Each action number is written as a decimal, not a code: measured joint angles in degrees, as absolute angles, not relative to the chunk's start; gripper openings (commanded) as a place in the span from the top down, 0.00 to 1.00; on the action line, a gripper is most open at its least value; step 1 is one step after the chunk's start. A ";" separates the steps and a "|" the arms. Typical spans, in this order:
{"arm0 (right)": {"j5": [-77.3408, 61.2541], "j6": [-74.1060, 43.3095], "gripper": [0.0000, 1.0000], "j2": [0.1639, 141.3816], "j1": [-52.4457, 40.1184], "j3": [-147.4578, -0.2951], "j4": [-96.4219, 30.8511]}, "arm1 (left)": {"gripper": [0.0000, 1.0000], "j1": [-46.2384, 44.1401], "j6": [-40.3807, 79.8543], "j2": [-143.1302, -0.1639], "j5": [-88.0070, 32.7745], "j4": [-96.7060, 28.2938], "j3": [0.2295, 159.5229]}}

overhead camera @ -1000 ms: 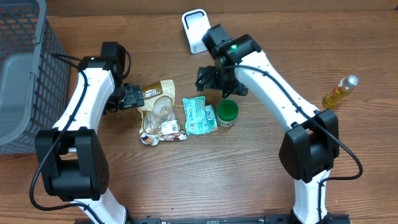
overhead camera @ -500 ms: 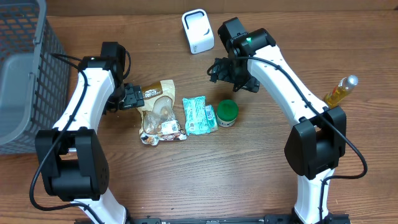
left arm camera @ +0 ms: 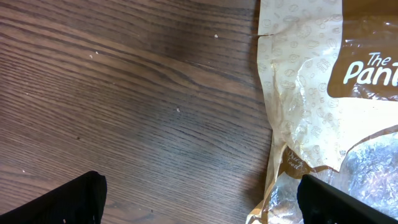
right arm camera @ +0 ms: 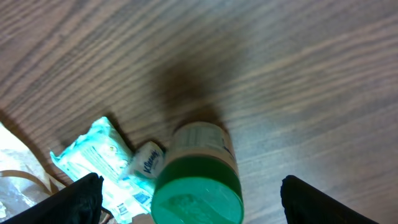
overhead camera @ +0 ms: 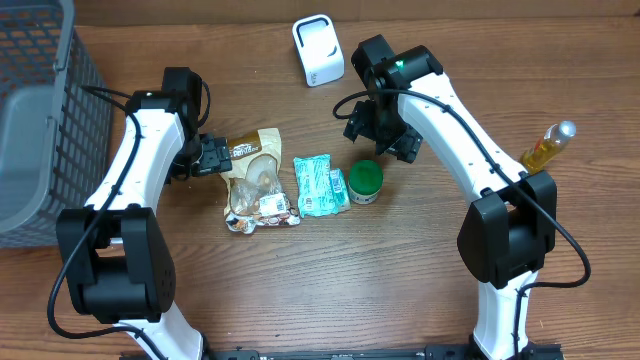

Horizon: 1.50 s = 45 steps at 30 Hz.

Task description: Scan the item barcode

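Observation:
A jar with a green lid (overhead camera: pixel 364 182) stands upright at the table's middle, and its lid (right arm camera: pixel 198 186) fills the bottom centre of the right wrist view. My right gripper (overhead camera: pixel 383 138) hovers just behind and above it, open, one finger on each side and neither touching it. A teal tissue pack (overhead camera: pixel 320 185) lies left of the jar. A tan snack bag (overhead camera: pixel 258 180) lies further left. My left gripper (overhead camera: pixel 210 156) is open and low at the bag's upper left edge; one finger (left arm camera: pixel 348 202) overlaps the bag (left arm camera: pixel 323 93). A white scanner (overhead camera: pixel 318 50) stands at the back.
A grey mesh basket (overhead camera: pixel 40 120) takes up the far left. A yellow oil bottle (overhead camera: pixel 547 148) lies at the right edge. The tissue pack (right arm camera: pixel 99 155) sits close against the jar's left side.
My right gripper has shifted a little to the right behind the green-lidded jar and twisted. Its jaws narrowed slightly. The left arm has not moved.

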<state>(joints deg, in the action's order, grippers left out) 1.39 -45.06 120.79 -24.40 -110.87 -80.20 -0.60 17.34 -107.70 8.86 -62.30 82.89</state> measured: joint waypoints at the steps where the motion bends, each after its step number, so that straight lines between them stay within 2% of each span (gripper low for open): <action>1: 1.34 -45.60 0.11 120.79 -24.43 -110.87 -80.77 | 0.00 -0.60 17.34 -107.70 8.86 -62.28 82.89; 21: 1.37 -54.39 0.05 120.79 -32.67 -106.32 -77.89 | 0.00 -0.60 17.34 -107.70 8.86 -62.28 82.89; 45: 5.56 -55.48 0.00 120.79 -30.35 -106.32 -84.03 | 0.01 -0.60 17.34 -107.70 8.86 -62.28 82.89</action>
<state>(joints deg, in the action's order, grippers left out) 5.56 -55.48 120.79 -30.35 -106.32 -84.03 -0.60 17.34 -107.70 8.86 -62.28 82.89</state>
